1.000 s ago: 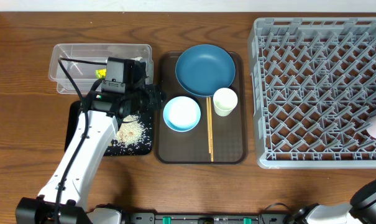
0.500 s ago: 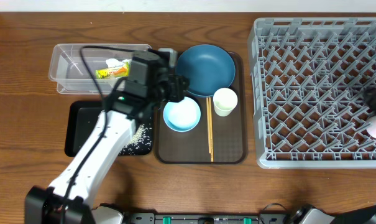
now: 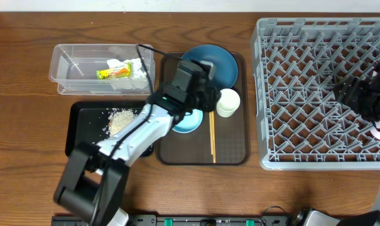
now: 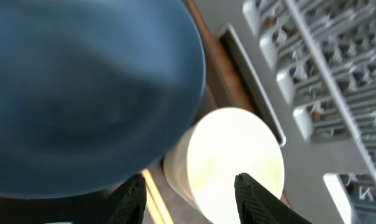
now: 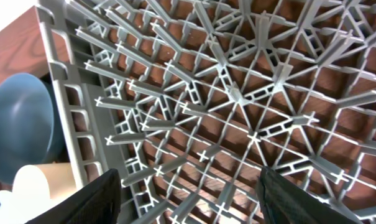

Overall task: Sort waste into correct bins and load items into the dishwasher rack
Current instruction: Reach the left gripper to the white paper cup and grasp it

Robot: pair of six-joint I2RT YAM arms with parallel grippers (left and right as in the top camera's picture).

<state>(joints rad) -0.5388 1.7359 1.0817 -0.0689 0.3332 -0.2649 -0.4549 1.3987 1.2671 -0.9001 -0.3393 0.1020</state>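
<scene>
While we hang over the tray, cream cup (image 3: 227, 102): upright on the brown serving tray (image 3: 233, 150), just beside the dark blue plate (image 3: 208, 63), with the chopsticks (image 3: 211, 135) lying alongside.
Left gripper (image 4: 191, 202): fingers apart and empty; in our wrist view one sits over the cup's mouth, the other outside its wall on the plate side.
Axis: mouth up; we judge a straight descent astride the rim fits.
Right gripper (image 5: 191, 205): fingers apart and empty, above the dishwasher rack (image 3: 315, 94), well apart from the cup.
Nearer arm: our left.
</scene>
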